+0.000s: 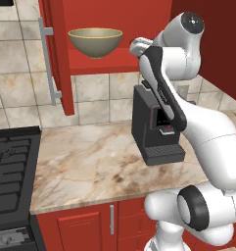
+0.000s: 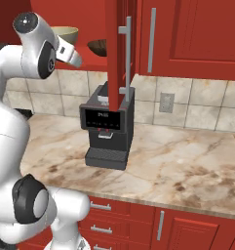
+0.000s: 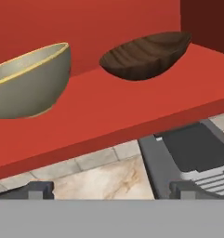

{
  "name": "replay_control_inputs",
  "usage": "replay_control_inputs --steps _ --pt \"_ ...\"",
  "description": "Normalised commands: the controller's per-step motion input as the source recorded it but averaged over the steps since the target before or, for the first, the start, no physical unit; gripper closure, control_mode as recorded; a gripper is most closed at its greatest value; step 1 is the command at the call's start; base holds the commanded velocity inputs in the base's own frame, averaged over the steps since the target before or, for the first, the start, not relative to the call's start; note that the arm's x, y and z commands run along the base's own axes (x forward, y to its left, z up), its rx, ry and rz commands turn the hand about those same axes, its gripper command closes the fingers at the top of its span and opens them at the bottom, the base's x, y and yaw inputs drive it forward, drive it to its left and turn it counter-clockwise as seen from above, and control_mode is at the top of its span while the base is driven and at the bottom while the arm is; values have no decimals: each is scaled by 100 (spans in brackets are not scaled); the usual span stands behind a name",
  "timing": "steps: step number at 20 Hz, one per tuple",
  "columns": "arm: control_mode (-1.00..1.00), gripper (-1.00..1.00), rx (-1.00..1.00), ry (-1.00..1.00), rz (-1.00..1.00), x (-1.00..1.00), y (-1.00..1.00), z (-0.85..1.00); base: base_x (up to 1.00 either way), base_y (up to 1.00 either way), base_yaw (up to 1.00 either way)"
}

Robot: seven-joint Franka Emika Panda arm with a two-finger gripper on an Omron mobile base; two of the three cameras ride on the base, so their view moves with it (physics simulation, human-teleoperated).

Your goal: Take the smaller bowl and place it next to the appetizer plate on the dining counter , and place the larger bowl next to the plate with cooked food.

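From the left base view, the larger bowl (image 1: 95,41) sits on the open cabinet's red shelf (image 1: 114,63), above the coffee machine (image 1: 153,127); the arm reaches up toward it.

From the right base view, the open cabinet door (image 2: 116,49) partly hides the smaller bowl (image 2: 97,47).

In the hand view, the gripper (image 3: 111,190) is spread wide and empty, below the shelf. This looks like the approach for the first pickup; next it must rise and align with the smaller bowl's rim, clearing the shelf edge.

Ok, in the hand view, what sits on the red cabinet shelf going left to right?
The larger bowl, beige with a yellowish rim, then the smaller bowl, dark brown wood, both on the shelf.
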Motion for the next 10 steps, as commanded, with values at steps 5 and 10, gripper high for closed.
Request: replay_control_inputs --steps 5,10 --pt "-100 -100 12 -35 -5 52 1 53 0 0 0" --pt "-100 -100 20 -15 -1 55 4 45 0 0 0"
